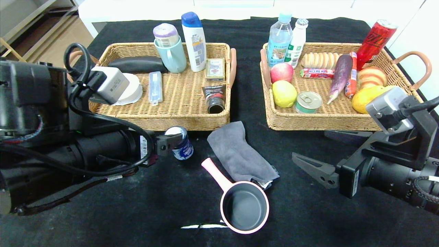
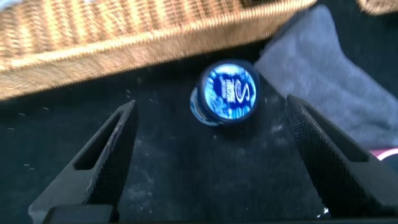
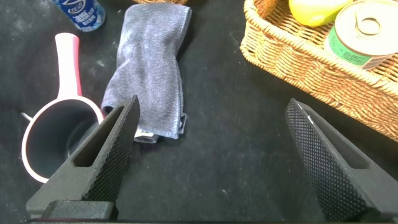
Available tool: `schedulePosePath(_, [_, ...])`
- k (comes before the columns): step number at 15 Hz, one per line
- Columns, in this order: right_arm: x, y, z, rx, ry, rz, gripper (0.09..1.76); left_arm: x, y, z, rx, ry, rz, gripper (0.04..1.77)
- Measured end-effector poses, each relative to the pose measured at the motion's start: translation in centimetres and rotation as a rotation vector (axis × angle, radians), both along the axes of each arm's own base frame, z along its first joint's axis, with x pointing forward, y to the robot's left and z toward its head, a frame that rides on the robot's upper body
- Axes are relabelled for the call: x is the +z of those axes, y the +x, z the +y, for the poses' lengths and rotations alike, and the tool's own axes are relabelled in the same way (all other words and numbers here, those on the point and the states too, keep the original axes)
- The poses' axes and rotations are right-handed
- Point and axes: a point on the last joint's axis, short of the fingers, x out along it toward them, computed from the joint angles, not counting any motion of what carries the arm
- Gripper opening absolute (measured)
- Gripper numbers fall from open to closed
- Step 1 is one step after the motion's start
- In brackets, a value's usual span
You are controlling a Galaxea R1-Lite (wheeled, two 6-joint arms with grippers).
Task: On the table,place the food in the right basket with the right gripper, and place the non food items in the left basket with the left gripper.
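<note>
Both jaws of the left gripper are spread wide apart with nothing held; it is seen low over the table, just in front of the left basket, pointing at the small blue jar. In the left wrist view the jar's blue printed face is shown between the jaw tips and clear of both, a detail hidden in the head view, where only its white cap and side are seen. The right gripper is likewise held open and empty, near the front of the right basket.

Both wrist views show the ribbed inner faces of the fingers. The grey cloth, soft and folded, is laid behind the pink saucepan, its lower edge touching the pan's rim. The green-labelled tin is lying in the woven right basket, the translucent case in the left.
</note>
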Motion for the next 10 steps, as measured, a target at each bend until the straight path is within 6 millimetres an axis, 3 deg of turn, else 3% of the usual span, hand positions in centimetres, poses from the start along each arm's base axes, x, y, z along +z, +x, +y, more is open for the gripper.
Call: schedulePosePath(10, [0.1,0.0,-0.1,-0.005,0.001,-0.002,1.71,-2.0,2.7,-2.3,0.016,0.015,0.006,1.70])
